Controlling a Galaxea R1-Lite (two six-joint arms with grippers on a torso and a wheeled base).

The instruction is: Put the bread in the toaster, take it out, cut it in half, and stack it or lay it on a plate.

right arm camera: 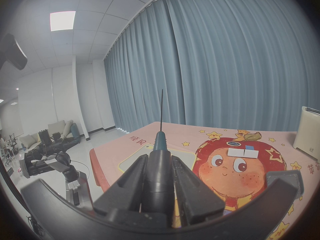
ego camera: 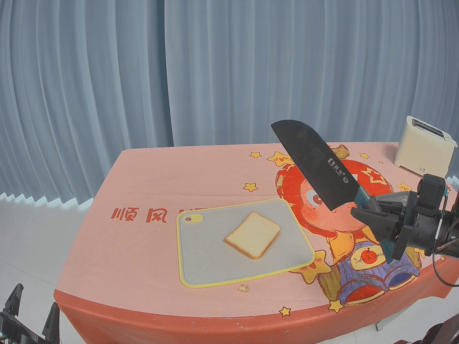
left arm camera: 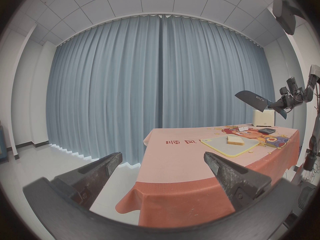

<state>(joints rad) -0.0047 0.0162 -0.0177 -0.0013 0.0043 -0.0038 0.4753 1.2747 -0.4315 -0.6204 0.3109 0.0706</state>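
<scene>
Right hand (ego camera: 370, 213): lower right, pinching knife (ego camera: 315, 163) handle, blade raised over surface (ego camera: 138, 244) | Left hand (left arm camera: 162, 157): lower left, spread | Bread (ego camera: 252, 234): flat on cutting board (ego camera: 205, 259), centre | Toaster (ego camera: 424, 146): right edge

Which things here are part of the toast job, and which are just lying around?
In the job:
bread, lying on the board
knife, held by the right gripper
toaster, at the table's far right

Just lying about:
crumb, by the board's near edge
curtain, behind the table
left gripper, open, off the table
</scene>
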